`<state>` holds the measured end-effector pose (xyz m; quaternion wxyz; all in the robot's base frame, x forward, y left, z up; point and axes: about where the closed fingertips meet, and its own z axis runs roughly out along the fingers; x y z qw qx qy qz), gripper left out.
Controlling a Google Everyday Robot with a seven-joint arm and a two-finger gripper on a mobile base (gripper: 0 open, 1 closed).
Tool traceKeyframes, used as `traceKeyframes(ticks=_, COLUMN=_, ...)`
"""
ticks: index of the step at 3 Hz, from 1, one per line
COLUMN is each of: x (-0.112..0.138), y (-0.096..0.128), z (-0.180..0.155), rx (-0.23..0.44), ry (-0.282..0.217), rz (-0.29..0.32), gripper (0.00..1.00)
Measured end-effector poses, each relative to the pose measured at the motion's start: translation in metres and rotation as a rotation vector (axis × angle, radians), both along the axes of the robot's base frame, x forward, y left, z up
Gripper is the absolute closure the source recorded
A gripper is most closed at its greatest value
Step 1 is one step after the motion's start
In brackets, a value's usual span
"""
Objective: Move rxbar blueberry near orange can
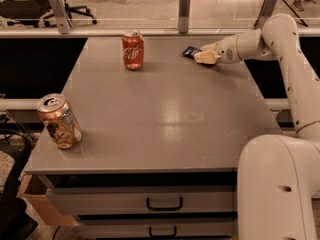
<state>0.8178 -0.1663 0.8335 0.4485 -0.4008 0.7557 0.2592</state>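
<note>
Camera view looks down across a grey table (165, 119) with two handled drawers (164, 203) in its front. At the far right of the tabletop lies the rxbar blueberry (189, 51), flat on the surface: a small dark blue wrapper with a hint of pale marking. Only its left end shows, since the rest is covered. The gripper (202, 57), pale cream at its tip, sits low over the bar's right part at the end of the white arm (280, 39), which reaches in from the right edge. It touches or nearly touches the wrapper; how wide the claw stands, and whether it grips the bar, cannot be told from this angle.

The orange can (59, 121) stands at the near left corner of the table, well apart from the bar and diagonally across from it. It is coppery with a silver top, a dark graphic low on its side, and it leans slightly. A red soda can (133, 50) with white script stands upright at the far side, left of the bar.
</note>
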Motion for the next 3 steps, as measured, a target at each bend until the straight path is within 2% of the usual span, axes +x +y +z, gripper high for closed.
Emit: traceKeyframes(ticks=3, x=-0.0001, y=0.0000, z=0.0006, rx=0.000, ry=0.000, rz=0.000, gripper=1.00)
